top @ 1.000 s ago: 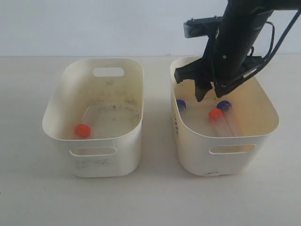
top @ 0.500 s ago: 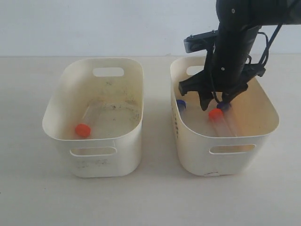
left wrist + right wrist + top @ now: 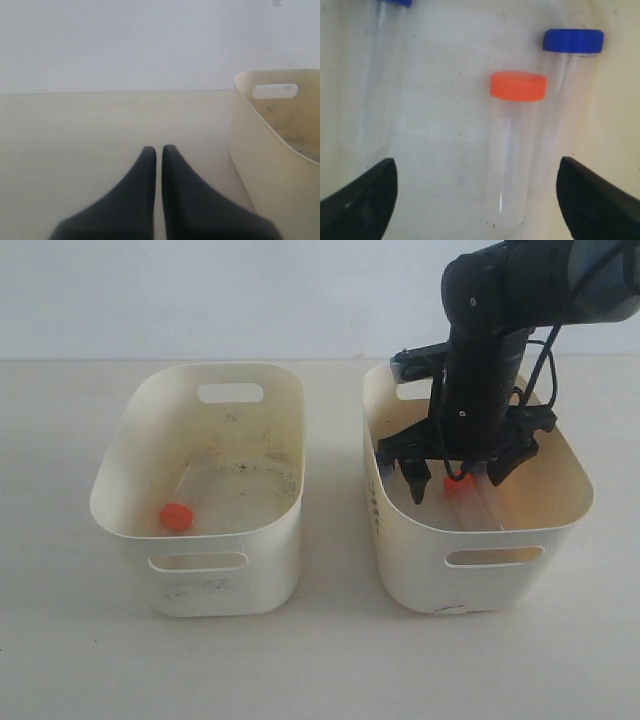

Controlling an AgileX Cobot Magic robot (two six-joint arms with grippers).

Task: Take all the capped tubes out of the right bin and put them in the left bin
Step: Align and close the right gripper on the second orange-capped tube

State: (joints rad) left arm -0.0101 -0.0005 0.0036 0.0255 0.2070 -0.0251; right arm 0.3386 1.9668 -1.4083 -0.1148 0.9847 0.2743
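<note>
Orange-capped and alone in the left bin (image 3: pixel 130 455): one delivered tube (image 3: pixel 176 515), so roughly a quarter done, by judgement. Leaves three lying loose on the floor of the right bin (image 3: pixel 575 485): an orange tube (image 3: pixel 518 86) just beside a blue tube (image 3: pixel 573 41), plus a second blue tube (image 3: pixel 377 65) apart from the pair, its cap cut off by the frame edge. Makes four tubes in all, two orange and two blue, and two bins. Right end effector (image 3: pixel 457 484) down inside the right bin, spread wide with the orange tube between its fingers, gripping nothing. Left end effector (image 3: pixel 155 150) pressed shut and empty over the counter (image 3: pixel 75 130), just beside the left bin.
</note>
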